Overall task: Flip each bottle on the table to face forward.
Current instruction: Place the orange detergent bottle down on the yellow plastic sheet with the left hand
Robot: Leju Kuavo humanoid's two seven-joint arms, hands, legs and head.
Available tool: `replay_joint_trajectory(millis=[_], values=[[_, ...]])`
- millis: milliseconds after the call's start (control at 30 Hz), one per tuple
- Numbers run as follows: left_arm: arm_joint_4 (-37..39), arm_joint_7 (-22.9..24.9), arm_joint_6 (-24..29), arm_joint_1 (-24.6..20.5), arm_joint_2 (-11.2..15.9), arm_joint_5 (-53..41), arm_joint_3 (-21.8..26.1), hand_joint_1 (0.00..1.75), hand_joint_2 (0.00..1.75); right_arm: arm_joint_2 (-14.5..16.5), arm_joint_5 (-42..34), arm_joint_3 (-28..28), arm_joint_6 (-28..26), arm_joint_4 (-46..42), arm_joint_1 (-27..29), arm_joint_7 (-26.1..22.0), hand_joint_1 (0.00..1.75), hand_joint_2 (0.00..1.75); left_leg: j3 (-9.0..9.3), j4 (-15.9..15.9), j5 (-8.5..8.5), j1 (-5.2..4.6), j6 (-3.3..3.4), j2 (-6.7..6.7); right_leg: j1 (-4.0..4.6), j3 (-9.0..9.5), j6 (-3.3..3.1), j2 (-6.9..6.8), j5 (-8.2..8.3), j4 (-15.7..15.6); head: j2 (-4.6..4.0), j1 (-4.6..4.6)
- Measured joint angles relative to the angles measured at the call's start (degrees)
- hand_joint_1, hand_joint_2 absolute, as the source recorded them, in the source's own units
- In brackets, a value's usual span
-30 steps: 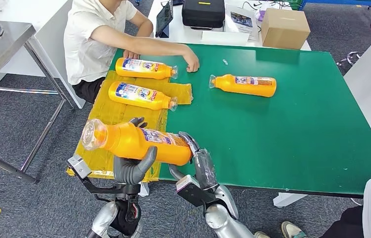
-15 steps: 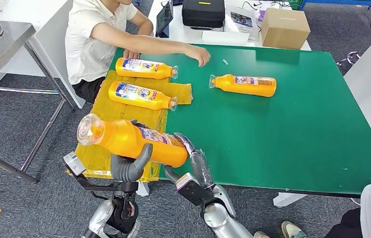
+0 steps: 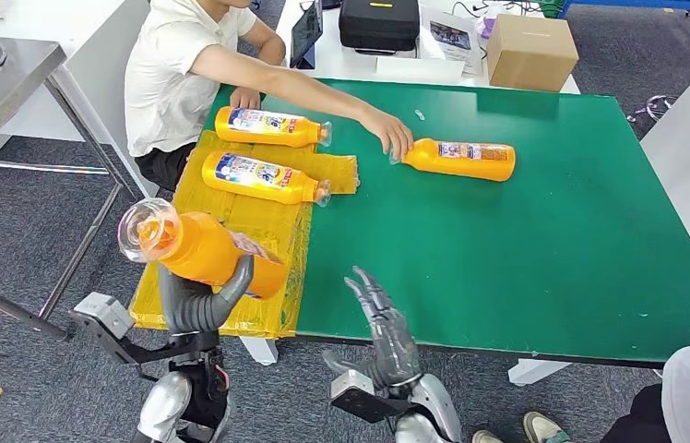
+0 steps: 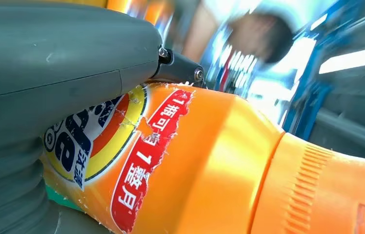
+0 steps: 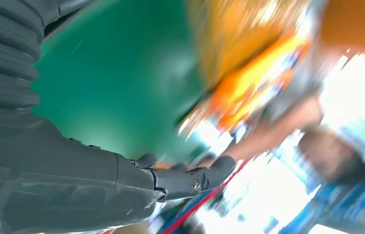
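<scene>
The left robot hand (image 3: pixel 201 300) has an orange bottle (image 3: pixel 196 251) wrapped in its fingers, lifted clear of the green counter (image 3: pixel 544 231) above the near left corner — cap end tilted up and out to the left, base pointing down toward the yellow mat (image 3: pixel 221 217). From the left wrist view a thick grey finger (image 4: pixel 58 53) presses over the bottle's label, red and blue print showing beneath it. The right robot hand (image 3: pixel 385 330) is at the counter's near edge, fingers spread apart, holding nothing; its wrist view is too blurred to say more than green counter beyond the fingers (image 5: pixel 190 178).

Further back, two more orange bottles lie on their sides on the yellow mat, one (image 3: pixel 265 178) nearer, one (image 3: pixel 269 126) behind it, both with labels up and caps to the right. A fourth bottle (image 3: pixel 459 159) lies out on the bare green — and a person's hand (image 3: pixel 395 137) is touching its cap end, the arm stretched across from the left. A cardboard box (image 3: pixel 528 51) and a black case (image 3: pixel 378 23) sit on the white table beyond.
</scene>
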Motion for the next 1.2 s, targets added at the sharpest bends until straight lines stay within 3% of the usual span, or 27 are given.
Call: replay_joint_trajectory(millis=[133,233,333,467,600,733,1067,1200], values=[[-1.0,0.9,10.1,1.2,1.8,-22.5,1.9,1.75,1.75,0.0,5.5,-9.3,-3.4,-7.2,5.4,-1.2,0.0,1.75,-0.05,0.0,0.0,0.0,0.0,-0.01,0.0,-0.07,0.0,-0.01,0.0,0.0,0.0,-0.01],[-0.2,4.4,13.6,1.5,3.1,-37.6,2.3,1.75,1.75,1.0,5.5,-16.7,-3.5,-14.7,8.6,-1.5,0.0,1.75,-0.06,0.0,0.0,0.01,0.0,0.0,0.0,-0.1,-0.01,0.0,-0.01,0.0,0.0,0.0],[2.0,8.3,13.8,0.8,4.0,-47.0,2.4,1.75,1.75,1.6,4.6,-21.0,-3.7,-20.3,10.1,-1.6,0.0,1.75,-0.04,0.0,0.0,0.0,0.0,0.07,0.0,-0.12,-0.02,0.02,0.01,0.0,0.0,0.01],[6.1,12.8,12.9,-1.4,4.7,-56.2,1.9,1.75,1.75,2.1,3.9,-22.7,-3.7,-23.5,11.0,-1.7,0.0,1.75,-0.01,0.0,0.02,0.0,0.01,0.08,0.0,-0.1,-0.02,0.01,0.02,0.0,0.0,-0.01],[14.3,21.3,7.4,-5.7,5.6,-69.9,0.6,1.75,1.75,2.0,1.4,-22.5,-3.7,-23.7,10.6,-1.7,0.0,1.75,0.01,0.0,0.03,0.0,0.0,0.08,0.0,-0.05,-0.03,0.01,0.03,0.0,0.0,0.0],[22.7,24.7,4.4,-9.9,6.0,-73.9,-0.2,1.75,1.75,1.7,-0.9,-21.6,-3.7,-23.2,9.7,-1.7,0.0,1.75,0.02,0.0,0.05,0.0,-0.01,0.12,0.0,-0.07,-0.03,0.03,0.05,0.0,0.0,-0.01],[36.9,26.9,1.4,-17.9,5.8,-79.5,-2.0,1.75,1.75,0.9,-4.7,-17.4,-3.7,-19.8,6.6,-1.7,0.0,1.75,-0.02,0.0,0.05,0.0,-0.01,0.1,0.0,-0.08,-0.02,0.03,0.04,0.0,0.0,-0.01],[41.3,26.9,-0.9,-20.3,5.3,-79.6,-2.7,1.58,1.75,0.6,-5.4,-15.5,-3.7,-18.2,5.7,-1.7,0.0,1.75,-0.02,0.0,0.05,0.0,-0.01,0.08,0.0,-0.06,-0.02,0.02,0.04,0.0,0.0,-0.01]])
